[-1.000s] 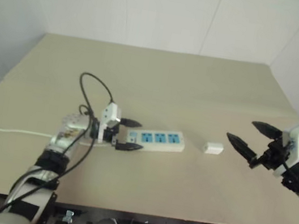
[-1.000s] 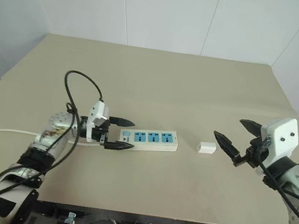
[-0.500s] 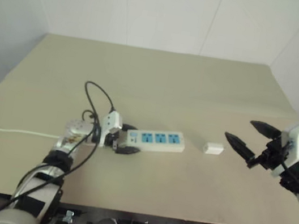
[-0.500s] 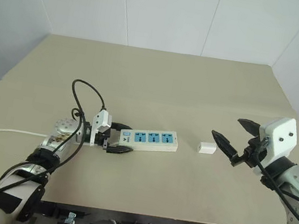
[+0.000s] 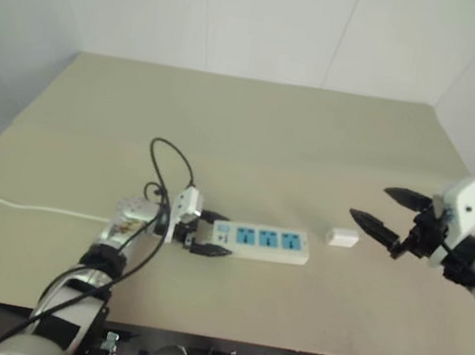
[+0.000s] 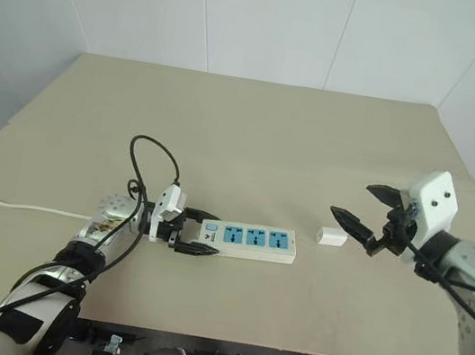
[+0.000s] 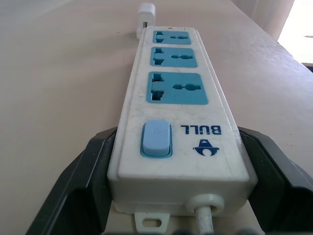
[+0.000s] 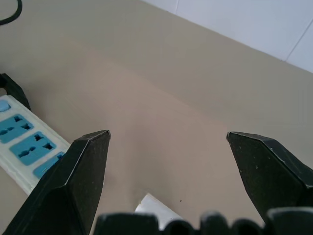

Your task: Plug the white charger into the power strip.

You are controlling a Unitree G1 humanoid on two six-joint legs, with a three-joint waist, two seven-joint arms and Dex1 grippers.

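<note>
**Left fingers flank the strip's switch end; right gripper hangs spread beside the charger**

Here the long white plastic power strip with three blue socket panels lies flat on the beige wooden table, and serves as the landmark for the rest. Its switch end, where the thin white cord leaves it, sits between the two black fingers of the left gripper. In the left wrist view those fingers stand on either side of the strip's body, close against its sides, though a firm clamp cannot be told from these pictures. The left forearm lies low over the table, reaching level along the strip's length from its switch end, with a black cable looping up above the wrist.

The small white rectangular plastic charger rests on the table just beyond the strip's far end, apart from it and roughly in line with it.

The right gripper hangs above the table on the far side of the charger from the strip, its fingers spread wide and holding nothing. Its tips point back toward the strip and slightly downward, with the nearer tip just beside the charger. The right forearm comes in from the table's right edge, wrist raised.
</note>
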